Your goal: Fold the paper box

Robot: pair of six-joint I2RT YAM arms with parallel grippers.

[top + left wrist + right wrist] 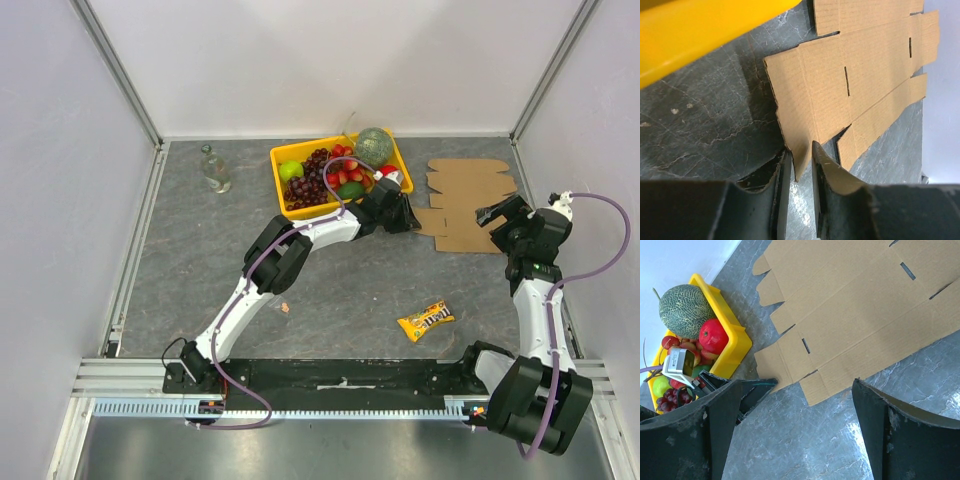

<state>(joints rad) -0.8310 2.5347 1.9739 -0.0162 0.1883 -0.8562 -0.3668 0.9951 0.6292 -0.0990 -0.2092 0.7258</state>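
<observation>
So the left gripper (800,149) has its two fingers (782,172) pulled in close, with the pointed corner of a flap of the paper box (855,65) sitting right in the narrow gap. Can't honestly tell from the left wrist view if it's pinching the cardboard or only straddling it. In the top view that gripper (405,215) sits just right of centre, at the sheet's left edge.

The right gripper (800,385) is spread wide with nothing in it, hovering by the sheet's near edge. From above it (490,213) is at the right of the frame.

The paper box (470,195) is a flat die-cut sheet, lying unfolded on the grey table (200,260) at upper right. Just left of it, top centre, is a yellow tray (277,180) with grapes (315,175) and a melon (374,143). There's a small bottle (214,168) at upper left and a yellow candy packet (425,320) lower down, right of centre.
</observation>
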